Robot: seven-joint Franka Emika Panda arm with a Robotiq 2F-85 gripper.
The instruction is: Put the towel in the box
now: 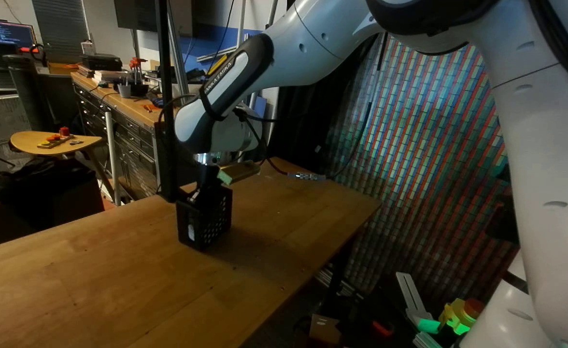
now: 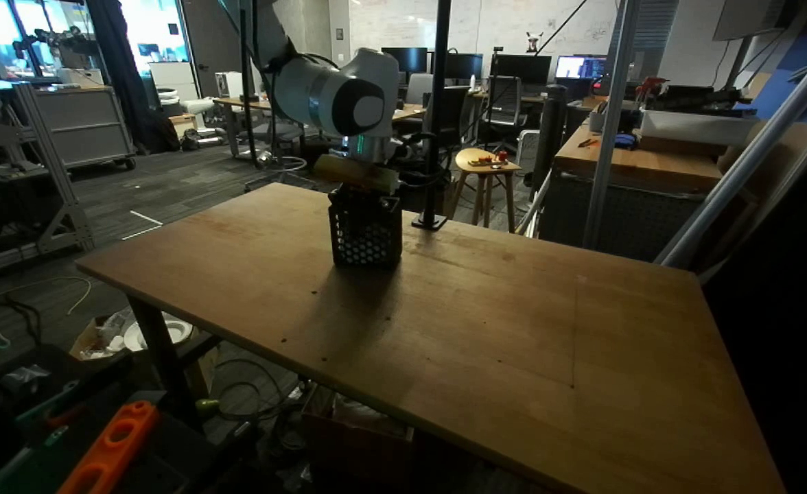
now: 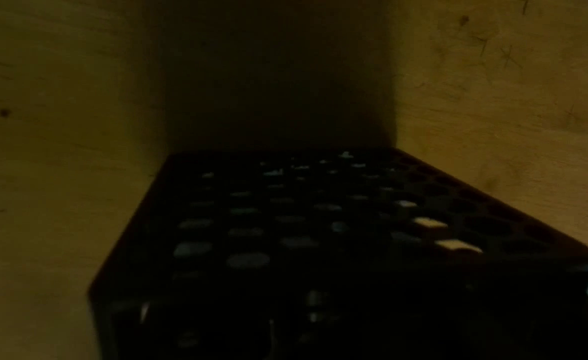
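Observation:
The box is a black open-topped basket with honeycomb holes, upright on the wooden table in both exterior views (image 1: 215,217) (image 2: 366,237). It fills the lower half of the dark wrist view (image 3: 294,215). My gripper (image 1: 206,186) points down into the top of the box. Its fingertips are hidden by the box walls and darkness, so I cannot tell whether it is open or shut. No towel shows clearly in any view. Pale patches show through some of the box's holes, but I cannot tell what they are.
The table (image 2: 513,309) carries a black vertical post (image 2: 438,123) close beside the box. A tan block with a green end (image 1: 238,172) sits on the wrist above the box. A cable with a connector (image 1: 307,177) hangs in the air from the arm.

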